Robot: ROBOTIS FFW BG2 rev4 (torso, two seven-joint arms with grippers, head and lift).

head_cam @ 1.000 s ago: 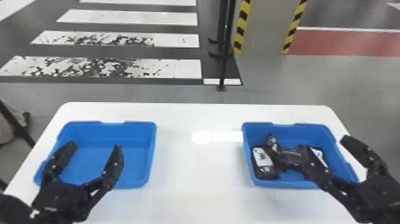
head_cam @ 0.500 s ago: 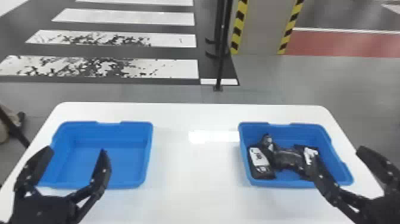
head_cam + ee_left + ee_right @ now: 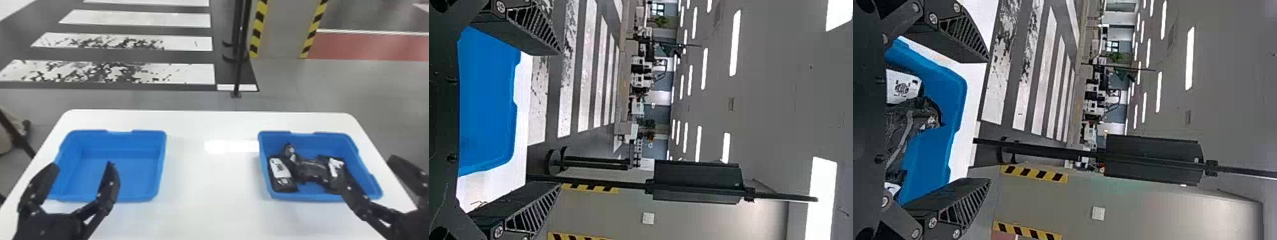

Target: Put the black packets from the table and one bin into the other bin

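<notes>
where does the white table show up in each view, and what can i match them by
Head view: white table across the lower half, under the left blue bin and right blue bin.
Left wrist view: a strip between the left blue bin and the crosswalk.
Right wrist view: a strip between the right blue bin and the crosswalk.
Shared landmark: the crosswalk, past the table.

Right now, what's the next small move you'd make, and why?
I'd probably ease the right gripper up and away from the right bin. The black packets lie together in that bin, the left bin looks empty, and the right jaws stand apart with nothing gripped, so the transfer seems done and backing off should avoid disturbing them.
</notes>
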